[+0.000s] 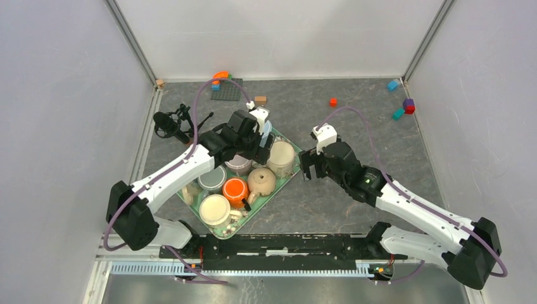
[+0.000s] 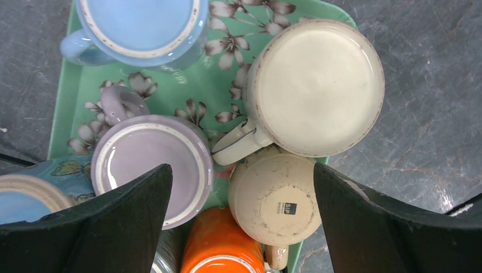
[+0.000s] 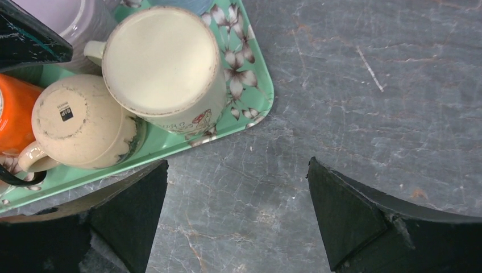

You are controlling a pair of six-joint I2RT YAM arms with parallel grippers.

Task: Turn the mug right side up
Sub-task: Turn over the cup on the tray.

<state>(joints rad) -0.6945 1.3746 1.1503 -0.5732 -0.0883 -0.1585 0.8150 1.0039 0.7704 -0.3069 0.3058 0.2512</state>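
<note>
The cream mug (image 2: 318, 85) stood base-up in the green tray (image 2: 77, 96), left of mid-bench. The left pincer (image 2: 241, 182) hung spread wide over the crowded mugs, probably choosing an approach. The right pincer (image 3: 237, 170), also spread, hovered beside the tray.

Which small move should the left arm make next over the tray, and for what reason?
Probably lower the open left gripper onto the beige mug, nudging a little toward it first. Its base faces up between the fingers, but the lavender mug lies partly under one finger and crowds it.
</note>
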